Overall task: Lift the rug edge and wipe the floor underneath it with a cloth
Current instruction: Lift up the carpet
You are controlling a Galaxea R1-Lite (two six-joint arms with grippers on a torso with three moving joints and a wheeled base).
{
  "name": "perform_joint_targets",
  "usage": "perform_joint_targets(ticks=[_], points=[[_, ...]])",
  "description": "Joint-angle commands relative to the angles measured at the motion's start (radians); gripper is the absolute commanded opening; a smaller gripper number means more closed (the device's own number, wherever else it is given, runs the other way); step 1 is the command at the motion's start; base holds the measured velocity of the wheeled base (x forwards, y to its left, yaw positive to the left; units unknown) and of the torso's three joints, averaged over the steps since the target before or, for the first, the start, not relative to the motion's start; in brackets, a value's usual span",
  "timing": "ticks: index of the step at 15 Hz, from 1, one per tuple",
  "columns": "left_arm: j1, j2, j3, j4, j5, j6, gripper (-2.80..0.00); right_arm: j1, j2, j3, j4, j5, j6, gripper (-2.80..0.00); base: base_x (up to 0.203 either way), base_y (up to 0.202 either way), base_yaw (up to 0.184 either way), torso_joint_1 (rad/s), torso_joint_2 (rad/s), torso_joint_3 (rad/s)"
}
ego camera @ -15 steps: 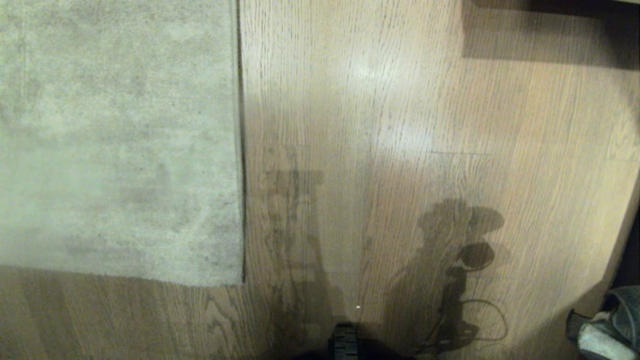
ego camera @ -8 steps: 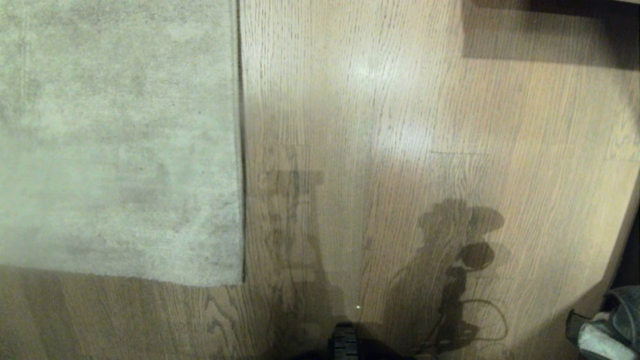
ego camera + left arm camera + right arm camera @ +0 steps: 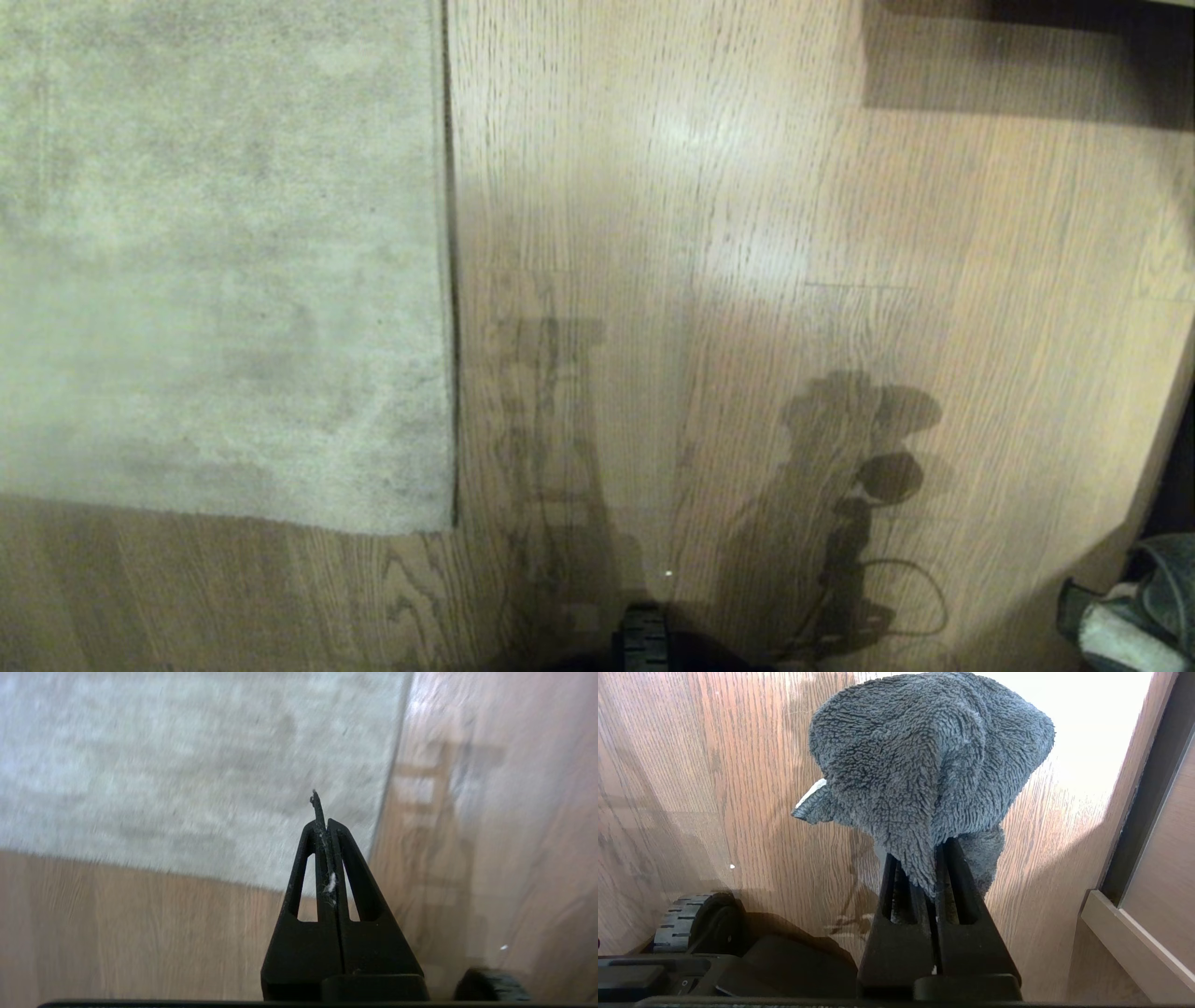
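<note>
The pale grey-beige rug [image 3: 215, 261] fills the left of the head view. Its rug edge [image 3: 450, 280] runs straight toward me and ends in a square corner [image 3: 451, 528] on the wood floor [image 3: 709, 327]. In the left wrist view my left gripper [image 3: 325, 822] hangs shut above that corner, holding nothing but a speck of lint, with the rug edge [image 3: 390, 779] beyond it. My right gripper [image 3: 924, 858] is shut on the fluffy dark grey cloth [image 3: 924, 760], held above bare floor [image 3: 738, 788]. The cloth [image 3: 1130, 616] also shows in the head view's near right corner.
My base's wheel [image 3: 644, 644] sits at the near edge, also seen as the wheel [image 3: 684, 919] in the right wrist view. A dark frame and wooden ledge [image 3: 1134, 933] border the floor at the right. A dark shadowed band [image 3: 1027, 56] lies far right.
</note>
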Motion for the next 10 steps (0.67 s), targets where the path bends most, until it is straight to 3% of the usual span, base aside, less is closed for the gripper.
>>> perform_joint_targets(ticks=[1,6,10], points=[[-0.002,0.083,-0.057,0.000,-0.017,0.000,-2.80,0.000,0.002,0.000,0.000,0.000,0.000,-2.80,0.000,0.000,0.000,0.000,0.00,0.000],[-0.017,0.397,-0.206,-0.003,-0.141,0.021,-2.80,0.000,0.002,0.000,-0.002,0.000,0.000,-2.80,0.000,0.000,0.000,0.000,0.00,0.000],[-0.047,0.604,-0.290,-0.015,-0.193,0.069,-2.80,0.000,0.002,0.000,-0.002,-0.001,0.000,-2.80,0.000,0.000,0.000,0.000,0.00,0.000]])
